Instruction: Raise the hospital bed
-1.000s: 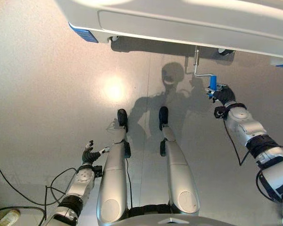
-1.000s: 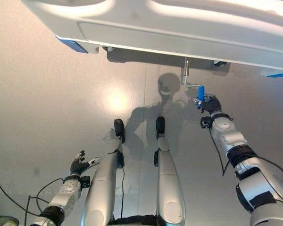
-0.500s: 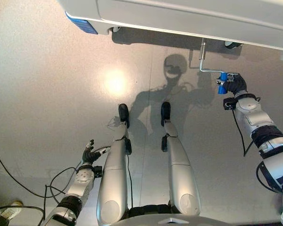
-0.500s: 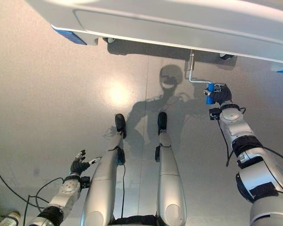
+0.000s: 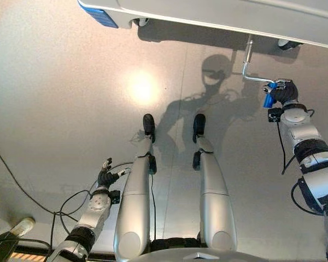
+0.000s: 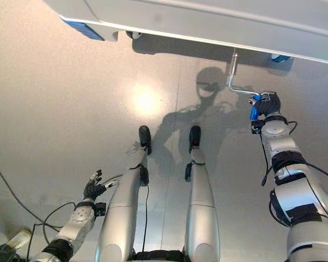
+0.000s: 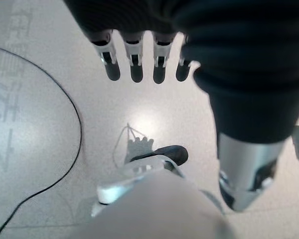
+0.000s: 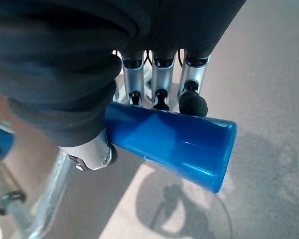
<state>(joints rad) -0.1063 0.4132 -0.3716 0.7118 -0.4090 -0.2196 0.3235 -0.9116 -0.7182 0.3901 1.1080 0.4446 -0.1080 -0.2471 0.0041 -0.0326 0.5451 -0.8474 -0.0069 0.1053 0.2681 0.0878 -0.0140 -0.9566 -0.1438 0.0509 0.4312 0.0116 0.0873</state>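
The white hospital bed's end [image 5: 218, 13] runs along the top of the eye views, with a blue corner piece [image 5: 105, 16] at its left. A silver crank arm [image 5: 250, 65] hangs below the bed frame and bends to a blue handle [image 5: 269, 99]. My right hand [image 5: 285, 93] is shut on that blue handle [image 8: 174, 144], fingers and thumb curled around it in the right wrist view. My left hand [image 5: 105, 178] hangs low at the lower left above the floor, its fingers [image 7: 134, 62] straight and holding nothing.
A bed castor [image 5: 288, 45] shows under the frame at the right, another [image 5: 139, 22] near the left corner. The floor [image 5: 54, 109] is pale and glossy with a bright light spot. A person's dark trouser leg and pale shoe show at the lower left corner.
The camera view has shifted, so the bed sits higher and further right in the picture. My right hand has stayed shut on the blue handle and the crank has turned with it, handle now right of the shaft.
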